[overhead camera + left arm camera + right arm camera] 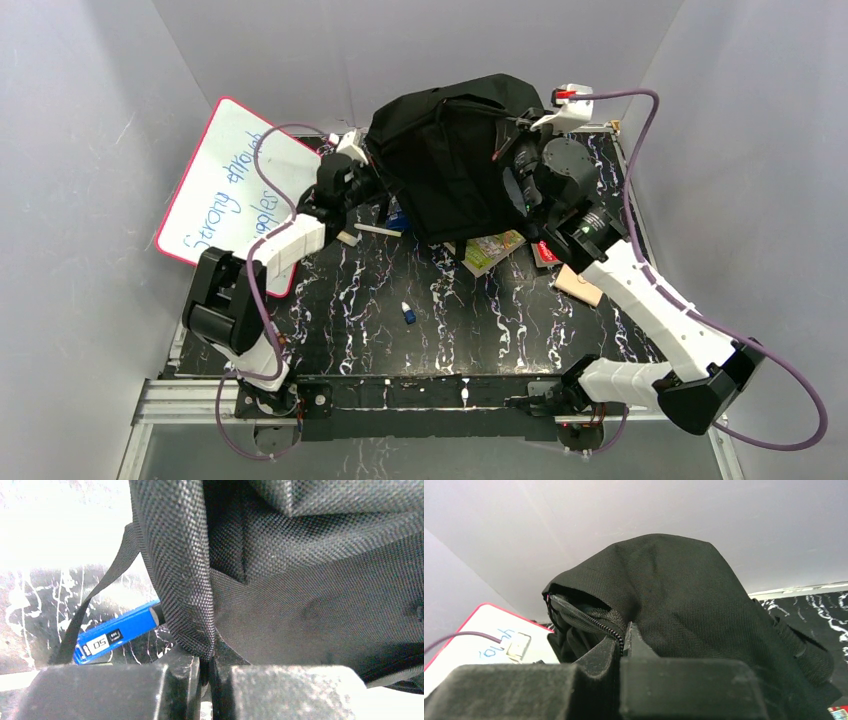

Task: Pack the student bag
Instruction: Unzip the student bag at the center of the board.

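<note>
Top external: left tool [206, 662] and right tool [623, 642] are each clamping shut on bag [450, 170] fabric (likely spreading its mouth for packing).

Whiteboard [235, 190] at left — blue marker [117, 636] on marbled table [450, 330].

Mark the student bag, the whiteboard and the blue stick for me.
student bag [440, 165], top view, front panel.
whiteboard [215, 190], top view, its written white face.
blue stick [117, 632], left wrist view, its labelled side.
</note>
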### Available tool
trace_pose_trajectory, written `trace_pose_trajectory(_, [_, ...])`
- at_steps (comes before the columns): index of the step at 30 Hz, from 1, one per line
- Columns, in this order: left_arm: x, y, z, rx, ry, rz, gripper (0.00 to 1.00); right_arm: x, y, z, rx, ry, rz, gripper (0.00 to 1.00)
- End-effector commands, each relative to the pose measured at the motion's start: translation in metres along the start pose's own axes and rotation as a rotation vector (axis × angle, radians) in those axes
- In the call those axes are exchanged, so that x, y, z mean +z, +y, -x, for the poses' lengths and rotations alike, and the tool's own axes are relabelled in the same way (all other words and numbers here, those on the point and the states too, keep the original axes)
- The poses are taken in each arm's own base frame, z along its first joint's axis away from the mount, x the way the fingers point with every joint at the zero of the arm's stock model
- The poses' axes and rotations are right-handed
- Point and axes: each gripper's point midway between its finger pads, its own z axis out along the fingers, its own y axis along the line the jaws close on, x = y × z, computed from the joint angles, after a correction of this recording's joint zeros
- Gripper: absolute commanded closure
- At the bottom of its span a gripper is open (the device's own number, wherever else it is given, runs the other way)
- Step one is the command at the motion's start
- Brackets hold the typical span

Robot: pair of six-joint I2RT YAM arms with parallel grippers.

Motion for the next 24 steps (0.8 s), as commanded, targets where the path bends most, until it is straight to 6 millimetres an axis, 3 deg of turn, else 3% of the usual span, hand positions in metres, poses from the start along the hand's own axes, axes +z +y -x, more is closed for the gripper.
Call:
trace_pose_trajectory(1, [-0.032, -0.044, 0.06, 0.176, -0.048, 0.017, 1.0, -0.022, 0.0, 0.075, 0.047, -0.196, 0.007, 1.0])
trace_pose_trajectory(7, [-0.064, -0.045, 0.101, 0.321, -0.048, 0.203, 1.0, -0.031, -0.022, 0.053, -0.022, -0.12, -0.062, 1.0])
trace_pose_trajectory(15, [-0.098, -0.048, 0.142, 0.463, -0.033, 0.356, 1.0, -0.048, -0.045, -0.011, -0.02, 0.081, -0.109, 1.0])
trace_pose_trajectory(19, [-0.099, -0.045, 0.149, 0.526, 0.029, 0.405, 1.0, -0.055, -0.055, -0.04, -0.024, 0.167, -0.134, 0.98])
trace_pose_trajectory(24, [-0.078, -0.026, 0.144, 0.566, 0.118, 0.455, 1.0, -0.055, -0.073, -0.078, -0.077, 0.249, -0.189, 0.96])
